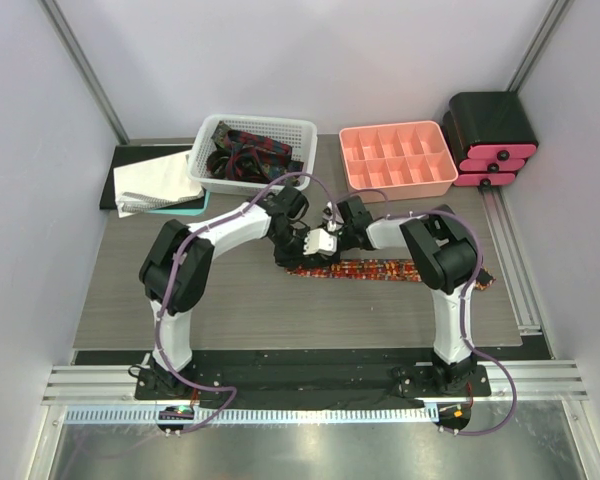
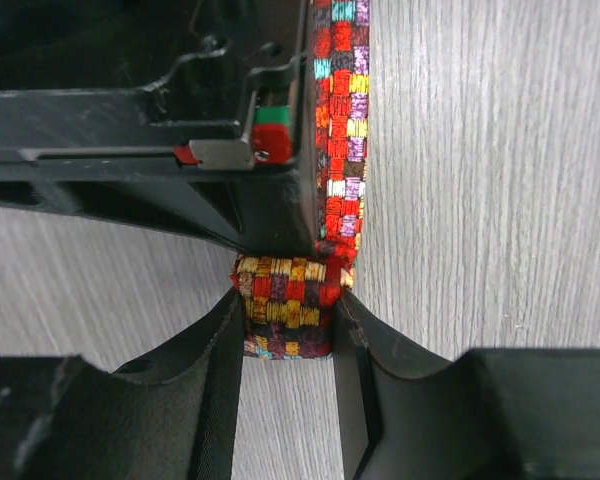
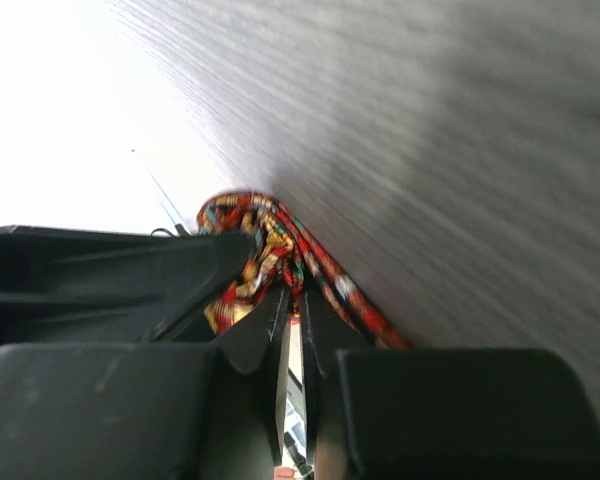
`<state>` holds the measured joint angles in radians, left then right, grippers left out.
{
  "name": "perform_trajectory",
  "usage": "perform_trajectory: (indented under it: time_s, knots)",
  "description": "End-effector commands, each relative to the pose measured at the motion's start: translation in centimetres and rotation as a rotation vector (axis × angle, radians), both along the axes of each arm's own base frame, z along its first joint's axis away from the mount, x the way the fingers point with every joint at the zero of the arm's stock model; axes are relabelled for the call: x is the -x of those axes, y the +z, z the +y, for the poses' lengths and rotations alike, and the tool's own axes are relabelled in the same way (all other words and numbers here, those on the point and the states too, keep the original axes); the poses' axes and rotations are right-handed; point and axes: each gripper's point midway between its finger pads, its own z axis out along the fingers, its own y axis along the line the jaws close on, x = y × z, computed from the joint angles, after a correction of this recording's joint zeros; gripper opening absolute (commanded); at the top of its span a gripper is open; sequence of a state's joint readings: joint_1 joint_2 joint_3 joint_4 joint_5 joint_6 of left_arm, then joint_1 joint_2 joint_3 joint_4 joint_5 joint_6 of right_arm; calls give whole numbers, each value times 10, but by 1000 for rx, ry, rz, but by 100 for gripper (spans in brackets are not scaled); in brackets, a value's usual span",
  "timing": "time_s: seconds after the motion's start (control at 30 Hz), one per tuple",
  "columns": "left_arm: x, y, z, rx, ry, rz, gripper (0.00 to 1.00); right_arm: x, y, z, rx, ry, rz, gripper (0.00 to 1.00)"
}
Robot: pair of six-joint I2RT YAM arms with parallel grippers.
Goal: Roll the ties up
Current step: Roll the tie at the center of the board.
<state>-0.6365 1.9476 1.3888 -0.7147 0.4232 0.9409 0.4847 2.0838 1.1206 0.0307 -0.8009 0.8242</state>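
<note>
The red woven tie (image 1: 390,270) lies flat across the middle of the grey table (image 1: 230,310). Only the top view shows its whole run: the left end sits at my 2 pincers, the rest passes behind my right arm, and its far tip is visible beyond that, short of the table's right edge. My left wrist view shows what the top view hides. The end is rolled into a small tight bundle, and my left pincer (image 2: 285,335) is clamped on it, 1 finger on each side. The loose strip runs away beside the black body of my right pincer (image 3: 292,300). The right wrist view is blurred toward the table; there my jaws are closed to a sliver, with a fold of the tie seemingly nipped at their tips. From above, both pincers merge into 1 dark cluster. Bare table lies in front and to the left. Behind stand a white basket (image 1: 202,160) holding other ties (image 1: 245,150), a pink divided tray (image 1: 397,185) and a folded white cloth (image 1: 150,180).
</note>
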Motion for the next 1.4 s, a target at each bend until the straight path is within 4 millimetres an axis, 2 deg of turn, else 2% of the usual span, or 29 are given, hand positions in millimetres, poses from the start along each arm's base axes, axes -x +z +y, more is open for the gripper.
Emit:
perform_trajectory:
  time_s: [0.0, 0.17, 0.37, 0.57, 0.7, 0.93, 1.0, 1.07, 1.1, 1.17, 1.3, 1.33, 1.37]
  knots:
    - [20, -36, 13, -142, -14, 85, 26, 12, 6, -4, 37, -26, -10, 15]
    - [21, -42, 20, -189, 2, 85, 24, 14, 9, -9, 32, -11, 8, 18]
    - [23, -43, 24, -200, 6, 91, 24, 15, 32, -17, 13, 0, -38, 30]
    - [22, -43, 22, -199, 7, 89, 25, 9, 42, -15, -18, -18, -53, 33]
    - [23, -42, 22, -197, 5, 90, 27, 2, 39, -6, -52, -52, -36, 37]
    - [22, -43, 22, -197, 6, 88, 29, -5, 31, 2, -49, -58, -30, 37]
    - [22, -42, 22, -195, 5, 88, 29, -6, 33, 3, -54, -59, -34, 34]
    - [22, -42, 22, -194, 4, 88, 30, -6, 31, 1, -43, -51, -44, 23]
    - [23, -42, 22, -193, 4, 88, 30, -4, 28, 0, -27, -46, -33, 11]
    - [22, -40, 23, -188, 12, 91, 32, -5, 21, -7, 11, -37, -50, 2]
    - [16, -27, 22, -132, 50, 93, 40, 0, 6, -27, 86, -35, -20, 1]
    - [13, -21, 24, -108, 65, 97, 48, 1, 1, -30, 101, -32, -15, 1]
    - [13, -14, 19, -62, 66, 109, 52, 2, -4, -35, 115, -24, -17, 1]
